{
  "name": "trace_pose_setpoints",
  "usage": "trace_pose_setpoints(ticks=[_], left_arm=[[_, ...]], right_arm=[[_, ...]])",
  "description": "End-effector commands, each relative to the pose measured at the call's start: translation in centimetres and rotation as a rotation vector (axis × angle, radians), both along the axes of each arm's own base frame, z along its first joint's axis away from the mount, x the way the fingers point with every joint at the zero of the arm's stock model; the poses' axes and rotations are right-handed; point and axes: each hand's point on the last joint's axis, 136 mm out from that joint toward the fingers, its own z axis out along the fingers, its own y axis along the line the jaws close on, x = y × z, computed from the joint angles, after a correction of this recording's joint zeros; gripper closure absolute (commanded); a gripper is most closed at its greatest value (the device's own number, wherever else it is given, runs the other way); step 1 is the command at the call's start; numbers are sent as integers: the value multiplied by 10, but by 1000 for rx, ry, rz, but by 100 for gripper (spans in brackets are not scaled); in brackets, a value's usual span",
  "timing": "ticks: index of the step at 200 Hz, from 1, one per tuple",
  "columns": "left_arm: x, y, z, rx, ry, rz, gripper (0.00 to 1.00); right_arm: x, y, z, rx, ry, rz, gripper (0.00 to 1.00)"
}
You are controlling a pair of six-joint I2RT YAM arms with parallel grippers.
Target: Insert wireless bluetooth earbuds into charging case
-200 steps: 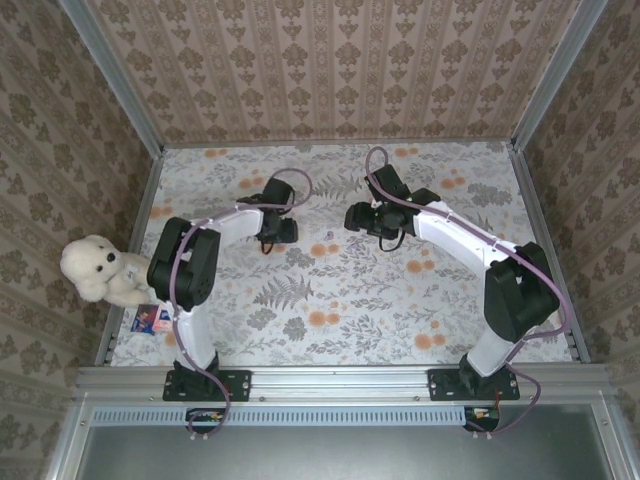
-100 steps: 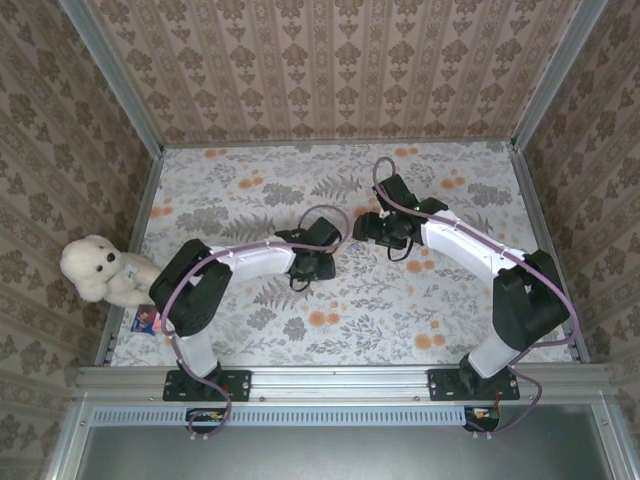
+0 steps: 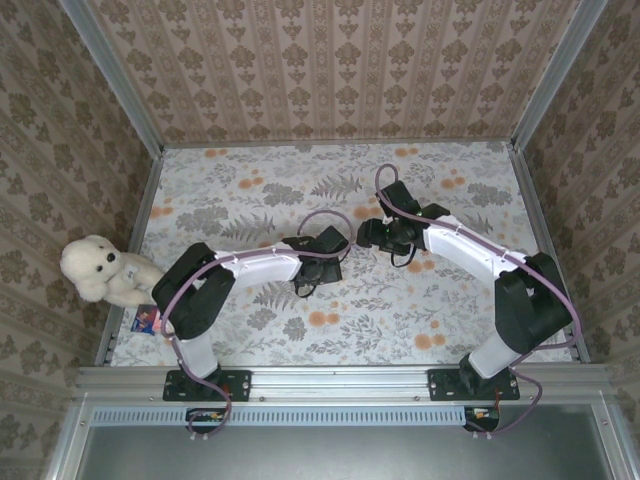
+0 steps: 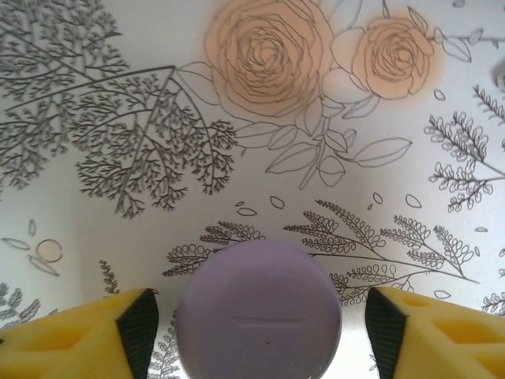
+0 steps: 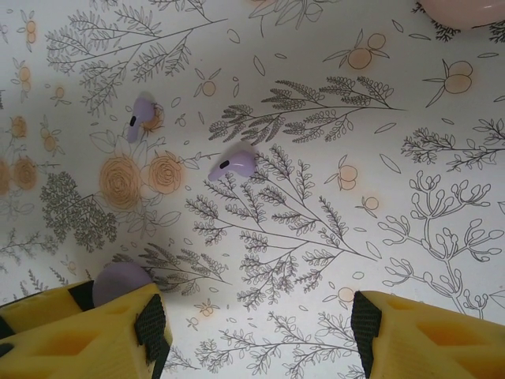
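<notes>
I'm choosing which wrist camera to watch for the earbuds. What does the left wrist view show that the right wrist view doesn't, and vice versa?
Left wrist: the lavender charging case, closed, between the open jaws of the left gripper, touching neither. Right wrist: one lavender earbud and a second earbud lying loose on the cloth ahead of the open right gripper, plus a pink object at the top edge. Shared: the floral tablecloth and yellow fingertips in the bottom corners. A lavender curve behind one right finger may be the case; I cannot tell.
</notes>
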Motion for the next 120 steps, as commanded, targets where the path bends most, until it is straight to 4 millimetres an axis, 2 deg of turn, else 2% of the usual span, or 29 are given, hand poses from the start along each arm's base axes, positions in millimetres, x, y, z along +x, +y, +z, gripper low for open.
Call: trace_pose_setpoints(ticks=[1,15,18,21,59,93,120], left_arm=[[11,3,35,-11,-96,18,18],[16,8,48,-12,-135,21,9],[17,10,51,-11,-143,23,2],[18,12,53,-9,-151,26,0],[33,44,94,-36,-268,65,0],[47,94,122,-86,-332,187,0],[53,133,136,-151,-382,282,0]], right_arm=[[-4,-5,7,2,-15,-13,33],[-6,-5,5,3,-7,-16,33],[-7,-5,5,3,-6,-16,33],[-8,-4,4,4,-4,-17,33],[-19,13,-6,-7,26,7,33],[-26,47,-15,-33,36,79,33],[-36,71,-26,-88,69,143,32]])
